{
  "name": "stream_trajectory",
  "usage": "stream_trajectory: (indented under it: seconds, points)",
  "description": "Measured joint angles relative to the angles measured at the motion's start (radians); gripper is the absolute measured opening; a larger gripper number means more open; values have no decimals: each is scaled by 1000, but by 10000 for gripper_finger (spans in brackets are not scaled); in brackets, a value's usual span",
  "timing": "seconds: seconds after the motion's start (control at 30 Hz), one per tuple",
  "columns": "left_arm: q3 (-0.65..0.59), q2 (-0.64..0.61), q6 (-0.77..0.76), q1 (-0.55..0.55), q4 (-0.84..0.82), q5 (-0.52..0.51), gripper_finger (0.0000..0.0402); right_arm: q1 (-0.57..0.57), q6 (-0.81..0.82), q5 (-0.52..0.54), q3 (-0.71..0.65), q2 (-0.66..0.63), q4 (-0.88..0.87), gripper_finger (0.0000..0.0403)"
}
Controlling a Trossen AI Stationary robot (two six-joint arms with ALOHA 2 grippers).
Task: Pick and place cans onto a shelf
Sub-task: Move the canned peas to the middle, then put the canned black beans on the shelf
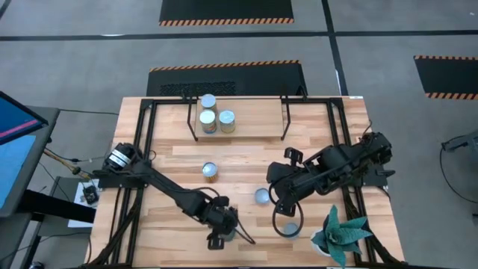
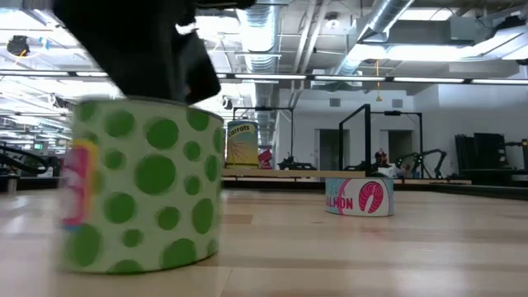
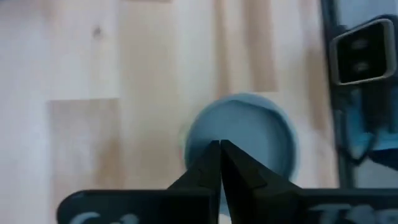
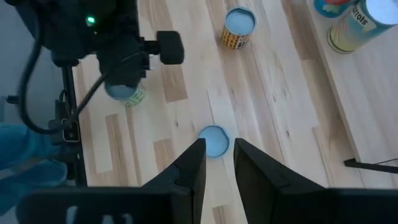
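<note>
Seven cans (image 1: 210, 171) can be counted on the bench (image 1: 246, 161): three on the single shelf (image 1: 254, 112), four on the boards nearer. The seventh is beside the one plant (image 1: 340, 233). Two robot arms (image 1: 160, 183).

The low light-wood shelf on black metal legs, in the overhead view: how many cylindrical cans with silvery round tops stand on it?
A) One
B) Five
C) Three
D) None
C: the low light-wood shelf on black metal legs carries three cans with silvery round tops, one at the back and two in front of it, and; the other cans visible stand on the table.
</note>
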Motion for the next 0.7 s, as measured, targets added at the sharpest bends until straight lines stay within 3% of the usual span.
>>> stream_trajectory:
  seconds: [0.3,0.43,0.5,0.6,0.7]
  points:
    - [21,-8,148,139,-54,-202,0,-5,-41,14,0,0,1,107]
    - [101,-8,186,206,-187,-393,0,-5,-50,48,0,0,1,107]
    - [165,-8,177,229,-291,-394,0,-5,-55,54,0,0,0,107]
    - [251,-11,177,226,-472,-300,0,-1,-60,56,0,0,0,107]
    - [274,-14,181,193,-667,-286,0,17,-63,87,0,0,0,107]
